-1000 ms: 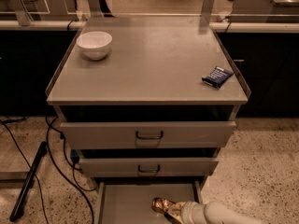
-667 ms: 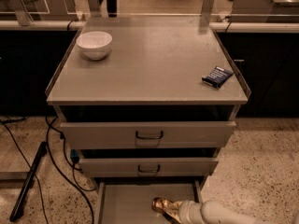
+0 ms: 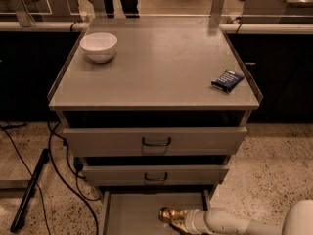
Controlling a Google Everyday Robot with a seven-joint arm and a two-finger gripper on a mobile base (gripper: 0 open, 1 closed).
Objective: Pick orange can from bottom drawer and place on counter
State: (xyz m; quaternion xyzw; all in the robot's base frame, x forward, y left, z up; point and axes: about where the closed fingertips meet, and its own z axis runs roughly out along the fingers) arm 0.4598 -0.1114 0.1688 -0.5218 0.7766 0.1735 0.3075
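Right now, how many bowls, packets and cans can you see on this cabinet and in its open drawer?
Bowls: 1, the white bowl on the counter.
Packets: 1, the dark blue packet on the counter.
Cans: 1, the orange can in the bottom drawer, with the gripper right at it.
Total: 3.

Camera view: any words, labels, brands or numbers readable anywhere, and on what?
Nothing can be read.
The dark blue packet on the counter: pale marks, too blurred to read.
The orange can in the bottom drawer, at the gripper: no legible label.
The white bowl: plain.
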